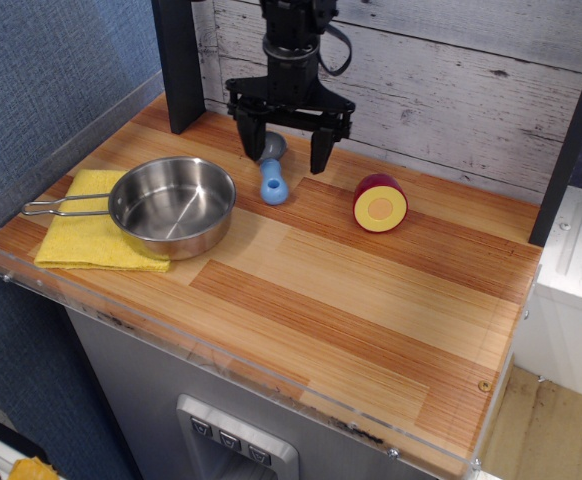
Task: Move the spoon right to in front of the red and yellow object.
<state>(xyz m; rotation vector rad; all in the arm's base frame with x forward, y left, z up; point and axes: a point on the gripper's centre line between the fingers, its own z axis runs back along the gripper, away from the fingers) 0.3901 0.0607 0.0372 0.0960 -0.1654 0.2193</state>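
The spoon (272, 178) lies on the wooden counter near the back wall, its light-blue handle toward me and its grey bowl partly hidden behind my left finger. The red and yellow object (380, 203), a toy fruit half with its yellow cut face to the front, sits to the spoon's right. My gripper (285, 153) hangs open just above the spoon's bowl end, one finger on each side of it, touching nothing.
A steel pan (172, 206) with a wire handle rests on a yellow cloth (86, 240) at the left. A dark post (179, 65) stands at the back left. A clear plastic rim (221, 365) edges the counter's front.
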